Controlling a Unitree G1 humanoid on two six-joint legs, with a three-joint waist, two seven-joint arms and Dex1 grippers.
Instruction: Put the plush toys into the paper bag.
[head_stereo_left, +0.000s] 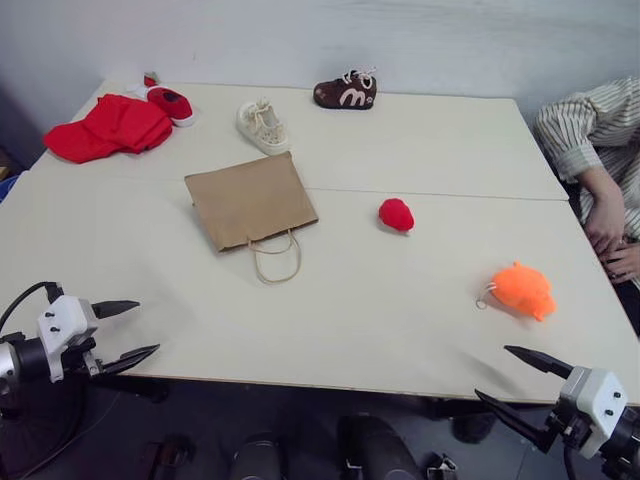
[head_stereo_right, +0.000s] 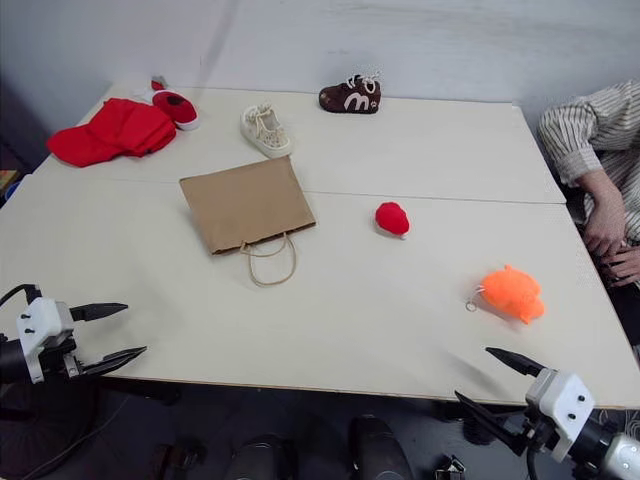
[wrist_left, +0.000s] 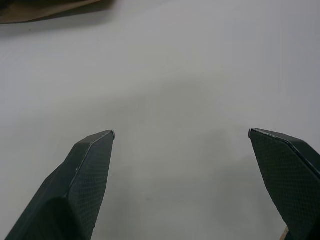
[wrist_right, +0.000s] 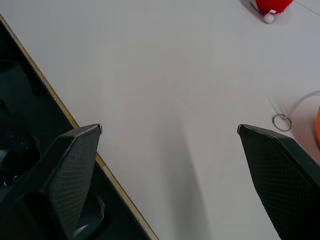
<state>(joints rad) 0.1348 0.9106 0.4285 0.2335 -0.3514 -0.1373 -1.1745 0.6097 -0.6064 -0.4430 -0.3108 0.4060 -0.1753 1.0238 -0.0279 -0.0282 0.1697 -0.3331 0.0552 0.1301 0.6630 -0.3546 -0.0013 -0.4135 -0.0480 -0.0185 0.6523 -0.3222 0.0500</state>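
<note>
Toys (head_stereo_left: 522, 290) well beyond right tool (head_stereo_left: 517, 380)

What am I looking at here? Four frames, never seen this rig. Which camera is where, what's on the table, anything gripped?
It is a humanoid robot with two arms. The two wide pictures come from its head camera, looking down over the table. The two close pictures come from wrist cameras, looking along each gripper's black fingers.

The left gripper and right gripper are both open and hold nothing.

On the table lie a flat brown paper bag, a red plush toy, an orange plush toy, a red cloth and three small shoes. A person's arm shows at the right edge.
</note>
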